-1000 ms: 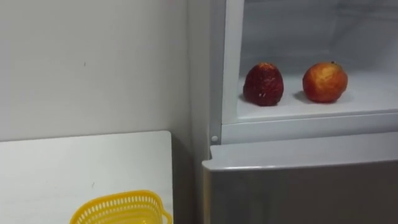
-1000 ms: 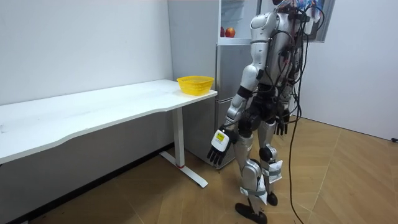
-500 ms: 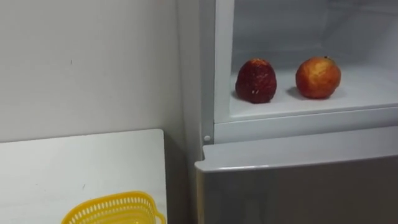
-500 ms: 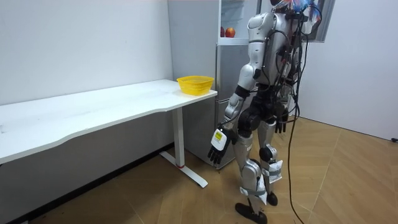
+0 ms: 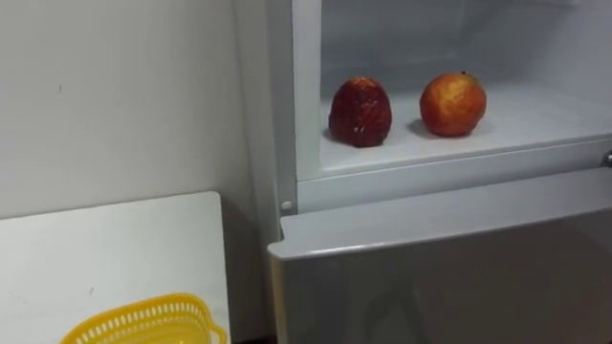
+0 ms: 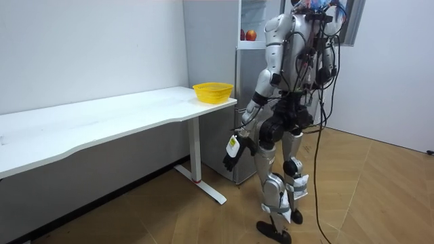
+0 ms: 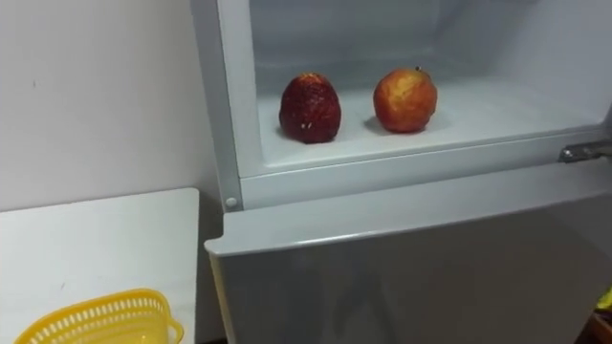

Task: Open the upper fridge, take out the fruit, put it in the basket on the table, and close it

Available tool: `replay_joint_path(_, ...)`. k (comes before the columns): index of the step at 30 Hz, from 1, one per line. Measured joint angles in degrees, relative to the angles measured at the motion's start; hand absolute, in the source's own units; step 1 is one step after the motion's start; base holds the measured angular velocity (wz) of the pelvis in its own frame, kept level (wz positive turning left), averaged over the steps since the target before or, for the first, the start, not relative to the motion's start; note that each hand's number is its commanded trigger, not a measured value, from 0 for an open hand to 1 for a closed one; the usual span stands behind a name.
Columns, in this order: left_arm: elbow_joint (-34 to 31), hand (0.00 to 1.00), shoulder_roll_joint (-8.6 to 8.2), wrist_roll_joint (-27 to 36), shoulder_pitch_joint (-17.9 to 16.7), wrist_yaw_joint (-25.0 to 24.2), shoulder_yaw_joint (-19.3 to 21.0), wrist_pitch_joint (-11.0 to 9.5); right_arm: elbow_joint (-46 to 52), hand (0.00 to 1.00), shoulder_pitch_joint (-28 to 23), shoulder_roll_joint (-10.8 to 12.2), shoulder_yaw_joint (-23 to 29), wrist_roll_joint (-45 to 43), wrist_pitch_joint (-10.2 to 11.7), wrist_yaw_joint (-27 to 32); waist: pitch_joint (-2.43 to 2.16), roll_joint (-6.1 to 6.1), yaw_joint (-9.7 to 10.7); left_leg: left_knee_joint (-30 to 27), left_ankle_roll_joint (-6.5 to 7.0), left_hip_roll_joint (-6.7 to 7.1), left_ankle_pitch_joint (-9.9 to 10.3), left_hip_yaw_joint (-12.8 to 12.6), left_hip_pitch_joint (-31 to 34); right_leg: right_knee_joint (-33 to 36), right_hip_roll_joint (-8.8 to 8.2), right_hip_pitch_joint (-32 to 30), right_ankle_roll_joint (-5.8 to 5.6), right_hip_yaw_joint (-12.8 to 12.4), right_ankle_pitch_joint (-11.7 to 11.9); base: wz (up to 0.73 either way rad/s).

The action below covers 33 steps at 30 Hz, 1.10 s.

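Note:
The upper fridge compartment stands open with two fruits on its white shelf. A dark red strawberry-like fruit sits on the left. To its right, a little apart, is an orange-red apple. I stand facing the fridge, close to it. My left hand hangs low beside my thigh with relaxed fingers, holding nothing. A sliver of something yellow and brown shows at the lower right edge of the right eye view.
The lower fridge door is closed below the shelf. Left of the fridge, a yellow basket sits on the near corner of a white table. A white wall runs behind the table.
The eye view has shifted, so the fridge and fruits now sit further left. In the room view my body has turned a little and my left hand has moved slightly away from my leg.

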<state>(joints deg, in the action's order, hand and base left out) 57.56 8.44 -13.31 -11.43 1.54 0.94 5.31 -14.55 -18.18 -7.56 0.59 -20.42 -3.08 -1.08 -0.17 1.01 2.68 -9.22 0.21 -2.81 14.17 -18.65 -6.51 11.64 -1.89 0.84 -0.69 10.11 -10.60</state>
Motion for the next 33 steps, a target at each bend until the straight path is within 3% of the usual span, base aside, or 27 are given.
replay_joint_path(1,-0.83,0.0,0.03,-0.13,-0.54,0.08,-0.05,-0.62,4.19,0.0,-0.92,0.72,-0.11,0.43,0.59,0.0,0.21,-0.49,0.26,-0.01,-0.01,-0.04,0.0,0.01,0.0,0.02,0.01,-0.11,0.0,-0.49,0.0,-0.15)
replay_joint_path(2,-0.84,0.0,0.07,-0.1,-0.59,0.1,-0.09,-0.75,5.92,0.0,-1.22,0.82,-0.3,1.28,0.77,0.0,0.06,-0.23,0.46,0.0,-0.01,-0.04,0.0,0.02,-0.01,0.01,0.01,-0.08,0.0,-0.57,0.0,-0.11)
replay_joint_path(6,-0.74,0.0,1.49,-0.03,-1.36,0.26,-0.82,-2.04,14.84,0.0,-3.17,0.62,-0.48,8.25,1.3,0.76,0.32,-0.74,1.9,0.01,-0.01,-0.07,-0.01,-0.33,0.06,0.05,0.21,0.03,0.0,-0.71,0.02,-0.06)
replay_joint_path(11,2.43,0.0,1.53,-1.01,-0.93,0.45,-1.28,-5.25,21.91,0.0,-3.5,0.73,0.25,8.81,1.3,1.79,0.36,-0.12,2.05,0.05,-0.01,-0.1,0.0,-1.72,0.06,0.04,0.49,-0.83,0.05,-2.48,0.37,-0.24)
replay_joint_path(14,3.86,0.0,1.6,-1.06,-1.01,0.41,-2.12,-5.45,29.71,0.0,-3.41,0.61,1.56,8.74,2.01,3.78,0.02,0.68,2.21,0.07,-0.01,-0.19,0.0,-1.99,0.35,0.1,0.86,-1.59,0.11,-3.59,0.7,-0.18)
replay_joint_path(17,4.04,0.0,1.76,-1.04,-1.0,0.25,-4.15,-5.69,33.61,0.0,-3.36,0.56,1.78,8.82,2.74,6.42,0.05,0.8,2.28,0.06,-0.01,-0.44,0.0,-1.96,0.3,0.1,1.12,-1.75,0.35,-3.69,0.91,-0.06)
replay_joint_path(19,4.07,0.0,1.78,-1.09,-0.73,0.08,-5.22,-5.73,36.81,0.0,-2.93,0.52,1.74,8.8,5.08,8.19,0.12,0.94,2.17,0.04,-0.03,-0.55,-0.01,-1.96,0.42,0.15,1.24,-1.89,0.49,-3.59,1.0,0.0)
replay_joint_path(25,4.38,0.0,2.01,-1.12,-0.08,-1.07,-5.71,-5.74,42.56,0.0,0.84,0.27,0.61,8.41,5.43,11.3,0.11,0.93,1.88,-0.21,-0.17,-0.56,-0.1,-1.91,1.84,1.48,1.22,-3.83,0.77,-3.52,1.31,0.0)
replay_joint_path(29,6.4,0.0,2.24,-1.43,-0.14,-1.12,-6.2,-5.83,44.68,0.0,4.95,0.17,0.51,7.02,8.02,13.3,0.04,0.12,1.82,-0.42,-0.19,-0.57,-0.11,-1.79,1.59,1.47,1.22,-3.22,0.81,-3.46,1.43,0.02)
replay_joint_path(31,7.35,0.0,2.68,-1.43,-0.54,-1.42,-6.75,-5.89,44.92,0.0,7.67,0.03,0.7,5.71,11.06,15.72,0.33,-0.73,1.81,-0.47,-0.19,-0.64,-0.11,-1.58,0.87,0.53,1.24,-1.84,0.82,-2.68,1.65,0.12)
replay_joint_path(33,7.35,0.0,3.34,-1.57,-0.65,-2.29,-6.83,-5.89,45.02,0.0,8.56,0.01,0.7,5.01,12.92,17.77,0.19,-1.1,1.79,-0.41,-0.21,-0.68,-0.1,-1.19,0.82,-0.22,1.27,-1.21,0.82,-2.04,1.83,0.17)
